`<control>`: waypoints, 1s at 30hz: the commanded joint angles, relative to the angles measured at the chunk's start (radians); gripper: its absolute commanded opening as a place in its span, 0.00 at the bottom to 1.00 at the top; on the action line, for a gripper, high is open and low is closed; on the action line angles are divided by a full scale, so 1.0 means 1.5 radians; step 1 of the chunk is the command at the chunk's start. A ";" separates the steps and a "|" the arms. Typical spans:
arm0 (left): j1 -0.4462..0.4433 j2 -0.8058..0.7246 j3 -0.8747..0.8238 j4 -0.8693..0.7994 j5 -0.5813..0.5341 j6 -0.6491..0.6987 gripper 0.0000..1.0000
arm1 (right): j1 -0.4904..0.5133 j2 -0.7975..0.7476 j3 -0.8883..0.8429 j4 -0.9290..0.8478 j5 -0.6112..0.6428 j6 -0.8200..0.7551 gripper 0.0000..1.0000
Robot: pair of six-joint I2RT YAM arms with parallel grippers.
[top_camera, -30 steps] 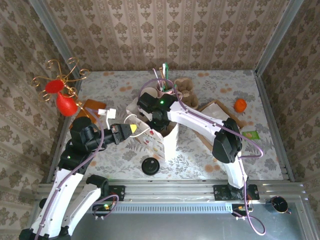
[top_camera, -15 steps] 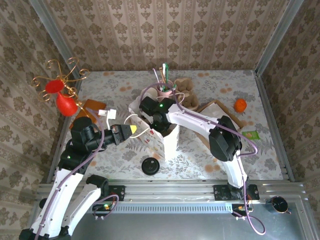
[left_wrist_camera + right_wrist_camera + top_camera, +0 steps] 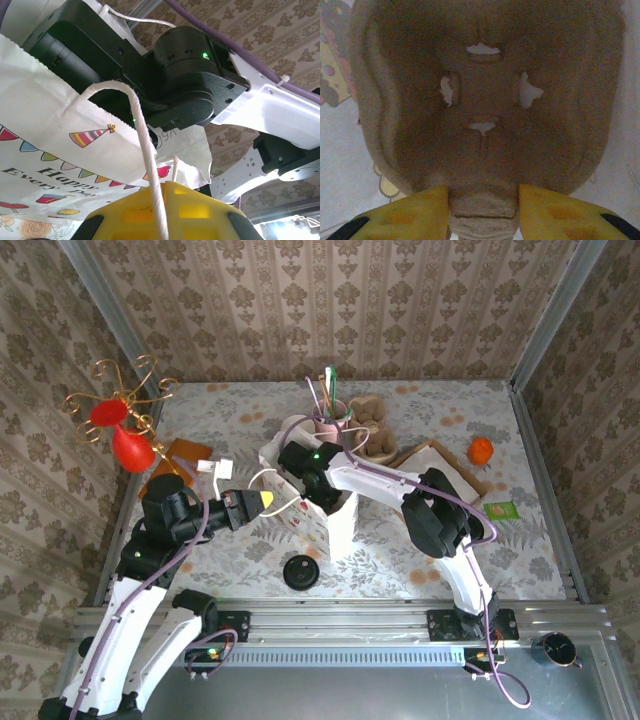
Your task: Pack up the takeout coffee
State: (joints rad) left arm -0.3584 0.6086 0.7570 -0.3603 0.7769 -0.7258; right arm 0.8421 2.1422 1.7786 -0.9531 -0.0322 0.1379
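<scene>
The white paper bag (image 3: 338,522) with party print stands mid-table, its mouth held open. My left gripper (image 3: 268,500) is shut on the bag's white cord handle (image 3: 142,135), which runs between its yellow fingers (image 3: 172,186). My right arm's wrist (image 3: 310,462) reaches down into the bag's mouth. Inside, in dim light, my right gripper (image 3: 483,192) is part open around a tab of a brown moulded pulp carrier (image 3: 480,100) that lies below it. The takeout coffee is hidden. A round black lid disc (image 3: 301,571) lies on the table in front of the bag.
A red vase with a gold wire stand (image 3: 128,445) is at the left. A pink cup of straws (image 3: 328,420) and a brown moulded pulp carrier sit behind the bag. A cardboard tray (image 3: 440,465), an orange (image 3: 481,450) and a green packet (image 3: 499,509) lie to the right.
My right arm has sunk deeper into the bag, its elbow swinging left. The left gripper and the bag's handle have stayed put.
</scene>
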 commanded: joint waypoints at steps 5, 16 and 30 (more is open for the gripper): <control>0.004 -0.010 0.014 -0.003 -0.003 0.005 0.00 | -0.006 0.011 -0.007 0.004 -0.019 0.014 0.47; 0.004 -0.024 0.011 -0.019 -0.008 0.008 0.00 | 0.003 -0.052 0.016 -0.031 -0.015 0.022 0.84; 0.007 -0.022 0.020 -0.059 -0.003 0.026 0.00 | 0.009 -0.075 0.045 -0.069 -0.032 0.038 1.00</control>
State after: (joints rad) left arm -0.3576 0.5804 0.7593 -0.4335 0.7624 -0.7162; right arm 0.8520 2.0640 1.8198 -1.0039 -0.0685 0.1795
